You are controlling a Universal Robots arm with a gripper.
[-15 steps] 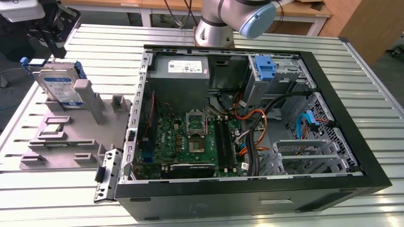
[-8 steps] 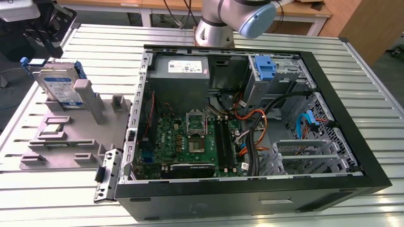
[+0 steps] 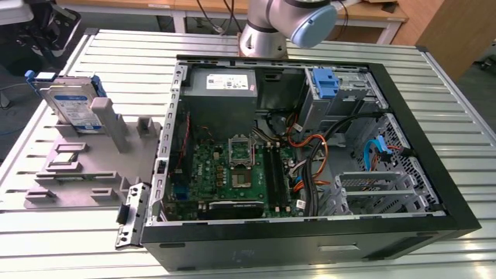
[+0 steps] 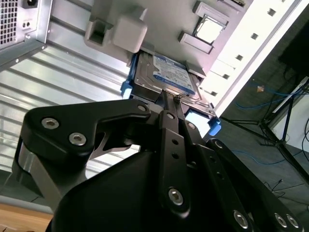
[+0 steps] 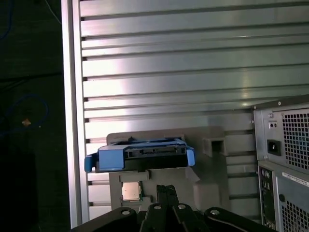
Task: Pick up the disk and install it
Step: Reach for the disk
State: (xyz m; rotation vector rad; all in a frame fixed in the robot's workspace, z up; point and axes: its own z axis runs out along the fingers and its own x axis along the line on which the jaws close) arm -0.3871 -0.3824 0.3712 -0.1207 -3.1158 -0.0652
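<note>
One gripper (image 4: 170, 98), clenched on nothing, hangs clear of the disk (image 4: 164, 77), which stands on edge in the grey holder (image 3: 93, 168) at the exterior view's left of the computer case (image 3: 453, 192). Pickup step, grasp not yet made. It likely calls for parted fingers, squared to the disk's upper edge.

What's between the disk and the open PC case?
In the exterior view, grey posts of the holder rise between the disk, which stands on edge in that holder, and the PC case.
</note>
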